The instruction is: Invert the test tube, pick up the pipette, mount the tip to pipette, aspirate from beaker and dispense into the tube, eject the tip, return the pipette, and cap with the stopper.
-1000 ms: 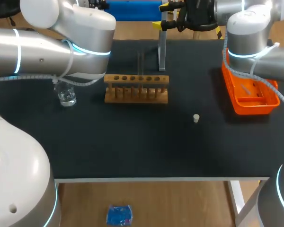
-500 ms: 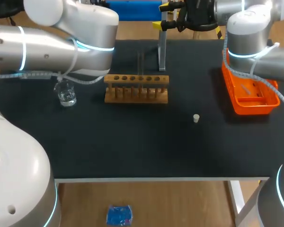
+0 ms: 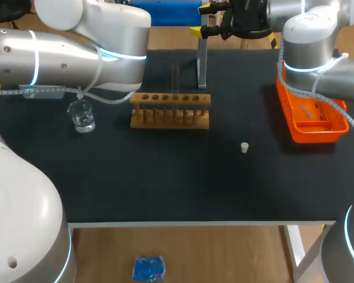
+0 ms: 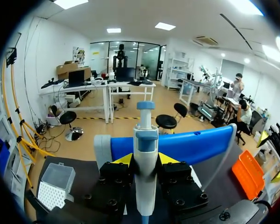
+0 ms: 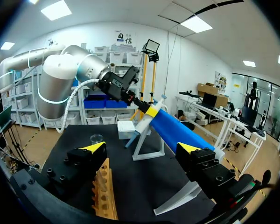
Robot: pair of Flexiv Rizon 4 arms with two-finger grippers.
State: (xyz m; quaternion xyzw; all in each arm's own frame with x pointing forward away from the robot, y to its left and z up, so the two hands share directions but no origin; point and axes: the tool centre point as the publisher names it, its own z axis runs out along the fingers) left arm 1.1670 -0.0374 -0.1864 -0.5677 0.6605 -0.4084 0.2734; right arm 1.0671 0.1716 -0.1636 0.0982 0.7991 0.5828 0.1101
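Left end effector [image 4: 145,159] pinches the white and blue plastic pipette [image 4: 146,135], so pickup looks done. Right end effector [image 5: 142,148] is spread, empty. Small white stopper [image 3: 244,147] waits on the black desk [image 3: 165,177].

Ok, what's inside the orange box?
Inside the orange tray lies one slim pale thing, too small to name. The tray's far end is covered by the right arm, so anything there is hidden.
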